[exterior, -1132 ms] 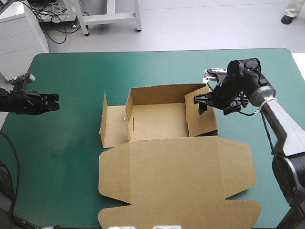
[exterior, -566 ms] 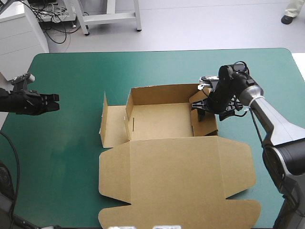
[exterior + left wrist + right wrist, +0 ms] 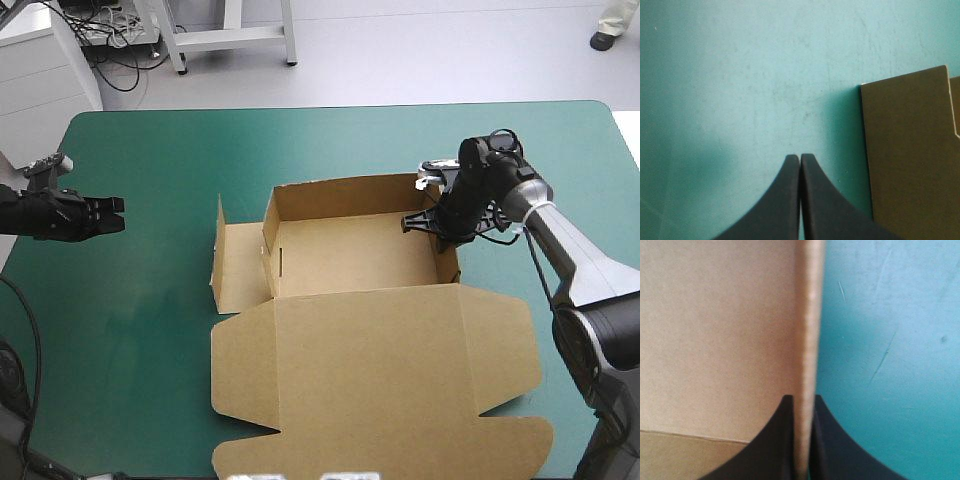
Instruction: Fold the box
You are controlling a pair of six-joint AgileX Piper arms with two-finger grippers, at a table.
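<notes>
The brown box lies in the middle of the table, back wall raised, its wide lid flat toward the near edge. The right wall stands upright. My right gripper is shut on that wall's top edge around the middle. In the right wrist view the board's edge runs straight out from between the black fingers. A left flap lies outside the tray, its outer strip turned up. My left gripper is shut and empty over the teal-green cover, well left of the box.
The table's left edge is close behind the left arm. Bare cover runs along the far side behind the box and to the right of the right arm. The lid reaches almost to the near edge.
The right gripper moved in over the right wall and shut on it; the wall, earlier leaning into the tray, now stands upright. The left arm has not moved.
</notes>
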